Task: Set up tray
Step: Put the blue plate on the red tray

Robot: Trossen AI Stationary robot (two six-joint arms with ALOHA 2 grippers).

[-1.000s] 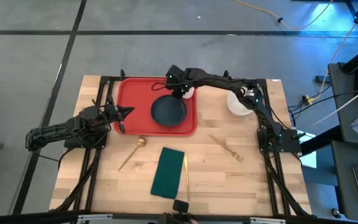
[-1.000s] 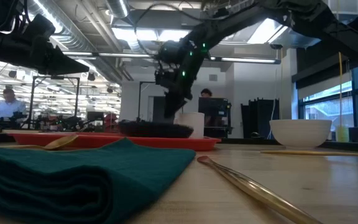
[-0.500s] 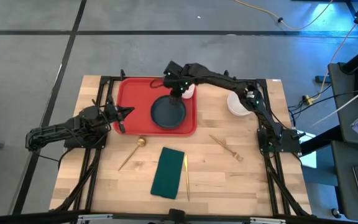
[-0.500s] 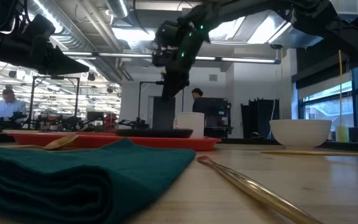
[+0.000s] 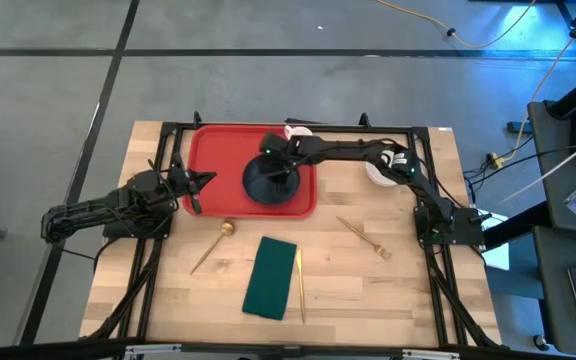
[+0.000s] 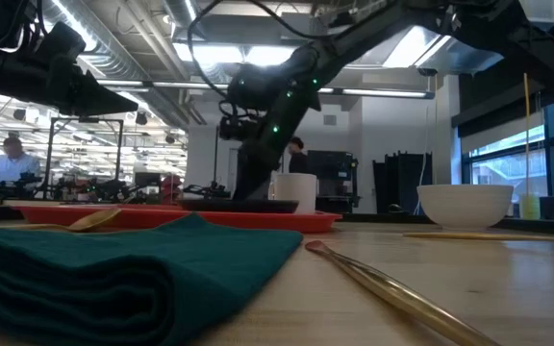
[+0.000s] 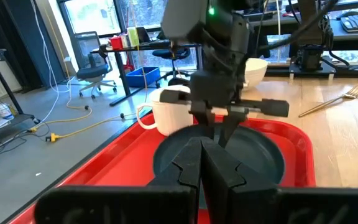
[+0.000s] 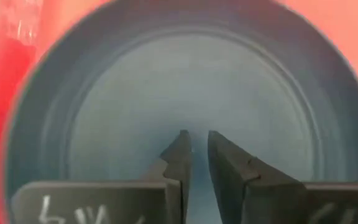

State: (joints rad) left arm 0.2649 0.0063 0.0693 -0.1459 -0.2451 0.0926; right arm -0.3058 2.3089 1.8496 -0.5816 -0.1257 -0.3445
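The red tray (image 5: pixel 213 150) lies at the table's far middle, with a dark round plate (image 5: pixel 253 187) resting flat on its right half. A white mug (image 7: pixel 169 112) stands at the tray's far right corner. My right gripper (image 8: pixel 196 143) points steeply down over the plate's middle (image 8: pixel 166 93). Its fingers stand a narrow gap apart with nothing between them. My left gripper (image 7: pixel 202 155) is shut and empty, held level at the tray's left edge (image 5: pixel 190 185). My right gripper has its fingertips (image 7: pixel 219 134) right at the plate's middle, coming from above and slanting from the table's right. I cannot tell whether they touch the plate. The plate lies flat on the tray.
A white bowl (image 6: pixel 465 205) stands on the table right of the tray, under my right arm. Nearer the front lie a gold fork (image 5: pixel 363 238), a gold spoon (image 5: pixel 213 245), a folded dark green napkin (image 5: pixel 271 277) and a thin gold utensil (image 5: pixel 299 285) beside it.
My right gripper has left the plate's far rim near the mug, risen a little, then swung toward the table's left and near edge and come down over the plate's middle, rolling as it went. The plate lies flat where it was.
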